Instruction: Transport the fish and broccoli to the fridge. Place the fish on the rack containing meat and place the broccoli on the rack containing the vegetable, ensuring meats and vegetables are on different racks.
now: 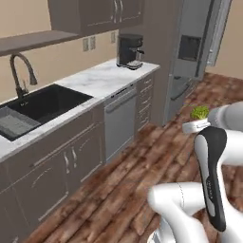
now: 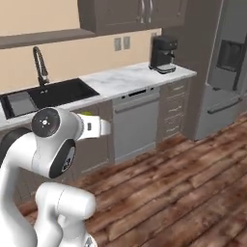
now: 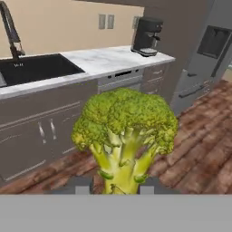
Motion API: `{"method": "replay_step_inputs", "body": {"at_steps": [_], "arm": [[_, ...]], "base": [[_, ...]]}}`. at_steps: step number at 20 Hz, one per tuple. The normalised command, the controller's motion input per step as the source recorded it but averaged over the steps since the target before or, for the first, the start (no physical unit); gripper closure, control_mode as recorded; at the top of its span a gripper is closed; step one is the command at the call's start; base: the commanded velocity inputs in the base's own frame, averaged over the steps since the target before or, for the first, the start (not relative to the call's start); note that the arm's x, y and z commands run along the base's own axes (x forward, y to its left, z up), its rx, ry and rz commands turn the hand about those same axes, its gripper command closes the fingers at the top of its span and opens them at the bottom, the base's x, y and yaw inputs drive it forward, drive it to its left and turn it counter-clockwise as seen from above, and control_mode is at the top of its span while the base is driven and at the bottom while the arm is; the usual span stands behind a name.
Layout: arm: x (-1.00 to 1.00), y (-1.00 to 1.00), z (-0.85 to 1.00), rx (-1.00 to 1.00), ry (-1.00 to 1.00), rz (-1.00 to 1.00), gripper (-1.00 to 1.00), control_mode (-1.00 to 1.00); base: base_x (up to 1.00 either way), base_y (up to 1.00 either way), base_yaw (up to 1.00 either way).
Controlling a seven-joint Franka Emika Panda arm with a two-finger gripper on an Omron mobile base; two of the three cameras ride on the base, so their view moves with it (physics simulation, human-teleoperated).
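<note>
Hand view: pincer (image 3: 112, 186) clamps broccoli (image 3: 125, 131) stalk, fridge (image 3: 199, 59) ahead.

I see the broccoli (image 3: 124, 136) upright in the hand view, stalk down, bumpy bright-green head up, pale yellow-green stem splitting into branches. Its stalk sits between the two dark finger tips. In the left base view it is a small green tuft above the wrist. The fridge (image 3: 206, 63) stands at two o'clock, grey, doors closed.
</note>
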Motion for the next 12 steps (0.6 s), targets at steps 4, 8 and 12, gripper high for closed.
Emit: {"method": "replay_step_inputs", "body": {"at_steps": [4,8,12], "arm": [[0.0,0.0,0.0,0.0,0.0,0.0,1.0,1.0],[0.0,0.0,0.0,0.0,0.0,0.0,1.0,1.0],[0.0,0.0,0.0,0.0,0.0,0.0,1.0,1.0]], "base": [[0.0,0.01,-1.0],[0.13,0.18,-0.97],[0.77,0.61,-0.73]]}}
